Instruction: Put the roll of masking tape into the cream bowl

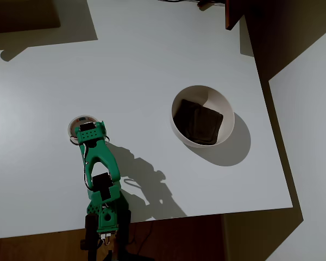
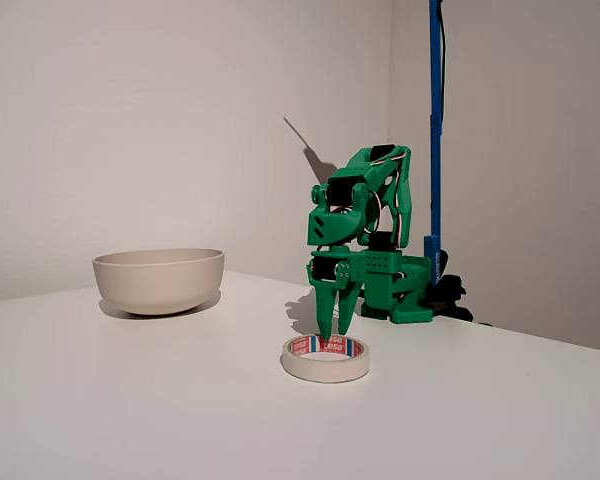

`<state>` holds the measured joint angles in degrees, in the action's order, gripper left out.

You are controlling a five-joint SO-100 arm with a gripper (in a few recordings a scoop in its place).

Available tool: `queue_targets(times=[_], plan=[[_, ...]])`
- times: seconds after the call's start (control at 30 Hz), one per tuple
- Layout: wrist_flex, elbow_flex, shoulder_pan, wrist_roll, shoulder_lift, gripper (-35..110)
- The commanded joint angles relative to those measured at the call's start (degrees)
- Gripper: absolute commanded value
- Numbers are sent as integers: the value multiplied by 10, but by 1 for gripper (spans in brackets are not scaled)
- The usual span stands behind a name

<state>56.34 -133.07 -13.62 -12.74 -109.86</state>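
Tape roll (image 2: 325, 358) directly beneath hand (image 2: 335, 328)

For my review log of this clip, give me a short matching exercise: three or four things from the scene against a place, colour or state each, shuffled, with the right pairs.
Things:
1. roll of masking tape
2. cream bowl
3. gripper
4. pole

Descriptions:
A. blue, upright behind the arm
B. green, fingers pointing down over the ring
C. lying flat on the table, red-marked inner core
D. holds a dark squarish patch in the overhead view

Pairs: 1-C, 2-D, 3-B, 4-A
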Motion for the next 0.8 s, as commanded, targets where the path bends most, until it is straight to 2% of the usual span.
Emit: queue_targets(times=[0.0, 0.37, 0.5, 0.6, 0.77], plan=[[-5, 34, -4, -6, 5, 11], [-16, 44, -6, -8, 49, 9], [-16, 47, -7, -6, 53, 3], [-15, 47, -7, -8, 54, -8], [-15, 47, -9, -5, 54, -8]])
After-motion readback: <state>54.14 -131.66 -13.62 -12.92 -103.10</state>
